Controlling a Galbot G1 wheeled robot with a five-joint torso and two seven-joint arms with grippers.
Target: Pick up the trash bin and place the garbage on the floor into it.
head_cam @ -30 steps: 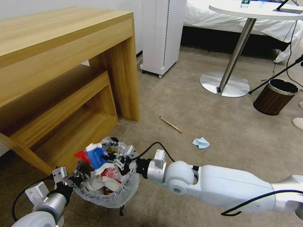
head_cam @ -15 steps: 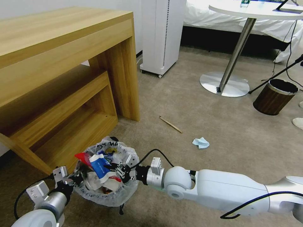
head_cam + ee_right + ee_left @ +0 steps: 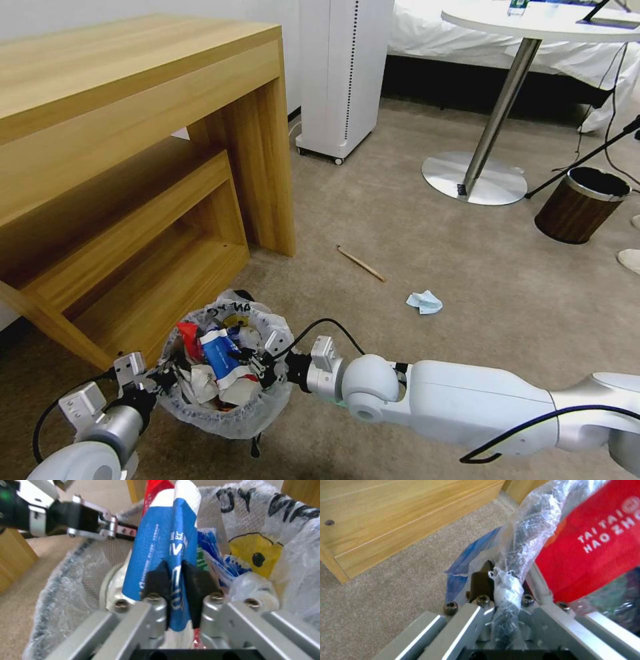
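The trash bin (image 3: 233, 413), lined with a crinkly white bag (image 3: 253, 517), hangs low at the front left beside the wooden desk. My left gripper (image 3: 163, 379) is shut on its rim (image 3: 506, 590), pinching bag and rim together. My right gripper (image 3: 257, 365) is over the bin's mouth, starting to open around the blue-white carton (image 3: 156, 545), which stands tilted inside among a red bag (image 3: 596, 537) and crumpled wrappers (image 3: 200, 387). On the beige floor (image 3: 433, 247) lie a wooden stick (image 3: 360, 263) and a blue mask (image 3: 425, 301), both to the right of the bin.
The wooden desk (image 3: 133, 133) with a low shelf stands close on the left. A white appliance (image 3: 340, 73), a round table's metal base (image 3: 475, 179) and a brown wood-grain bin (image 3: 580, 203) stand farther off. A white slipper (image 3: 630, 259) lies at the right edge.
My right gripper has come down, lowering the blue-white carton from above the rim into the bin. The left gripper has kept its hold on the rim.
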